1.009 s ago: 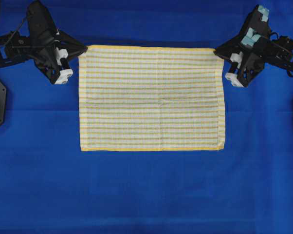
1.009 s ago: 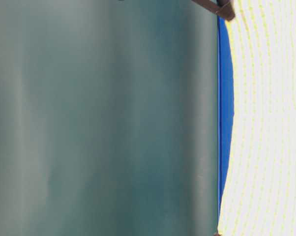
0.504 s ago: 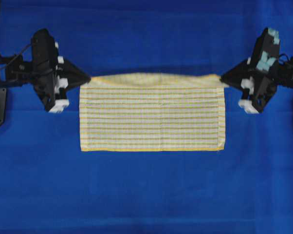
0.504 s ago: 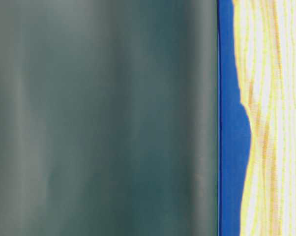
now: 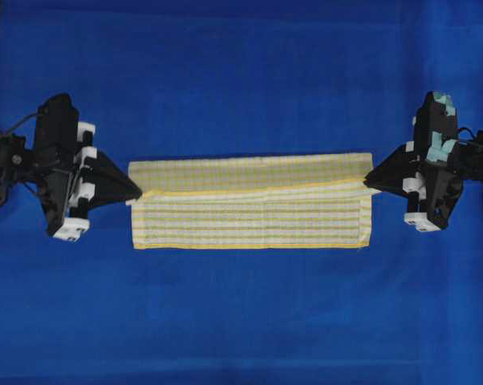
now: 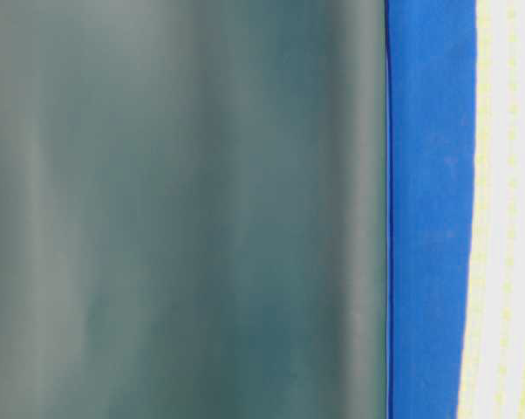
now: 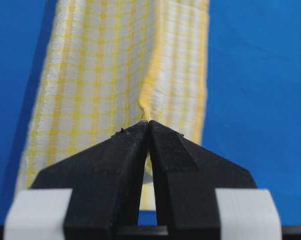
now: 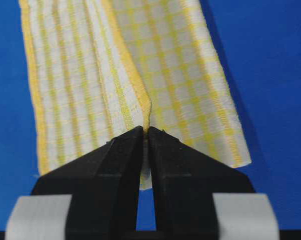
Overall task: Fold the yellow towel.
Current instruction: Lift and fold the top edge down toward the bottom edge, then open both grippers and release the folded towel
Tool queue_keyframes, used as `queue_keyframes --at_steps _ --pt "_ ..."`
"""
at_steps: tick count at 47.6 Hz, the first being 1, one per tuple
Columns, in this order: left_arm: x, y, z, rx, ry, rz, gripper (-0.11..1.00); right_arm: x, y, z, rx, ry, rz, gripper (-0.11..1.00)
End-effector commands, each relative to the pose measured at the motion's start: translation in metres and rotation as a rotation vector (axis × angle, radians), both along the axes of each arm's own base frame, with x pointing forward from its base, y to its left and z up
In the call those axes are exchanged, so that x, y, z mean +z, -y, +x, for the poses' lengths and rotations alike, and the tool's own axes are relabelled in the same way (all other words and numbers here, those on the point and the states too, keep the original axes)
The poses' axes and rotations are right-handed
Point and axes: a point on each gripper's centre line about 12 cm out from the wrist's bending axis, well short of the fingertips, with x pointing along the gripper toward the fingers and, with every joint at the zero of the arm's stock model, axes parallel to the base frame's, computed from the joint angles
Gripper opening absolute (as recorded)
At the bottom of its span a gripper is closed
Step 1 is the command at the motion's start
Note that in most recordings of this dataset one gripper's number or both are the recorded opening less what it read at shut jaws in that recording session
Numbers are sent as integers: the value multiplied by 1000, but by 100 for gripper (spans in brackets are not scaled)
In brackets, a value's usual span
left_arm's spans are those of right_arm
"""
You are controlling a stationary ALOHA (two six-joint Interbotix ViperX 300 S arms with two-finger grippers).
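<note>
Now — yellow towel (image 5: 249, 200) between clamped grippers

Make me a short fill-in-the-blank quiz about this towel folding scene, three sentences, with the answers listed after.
1. Each gripper pinches one ____ of the yellow towel.
2. The jaws of the left gripper and the right gripper are both ____ on the fabric.
3. The cloth under the towel is plain ____.

Missing words: corner; shut; blue
</note>
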Motion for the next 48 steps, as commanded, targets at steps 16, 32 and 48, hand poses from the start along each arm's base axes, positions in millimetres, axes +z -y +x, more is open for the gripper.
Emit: queue_keyframes --at_steps 16,32,48 --pt "3 16 0 -43 -1 -38 1 1 -15 9 27 12 24 4" --pt "-1 16 -1 -43 -41 -34 1 -3 -25 23 55 -13 22 4" --pt "0 17 0 -43 -44 -34 1 -4 -25 24 58 -17 23 4"
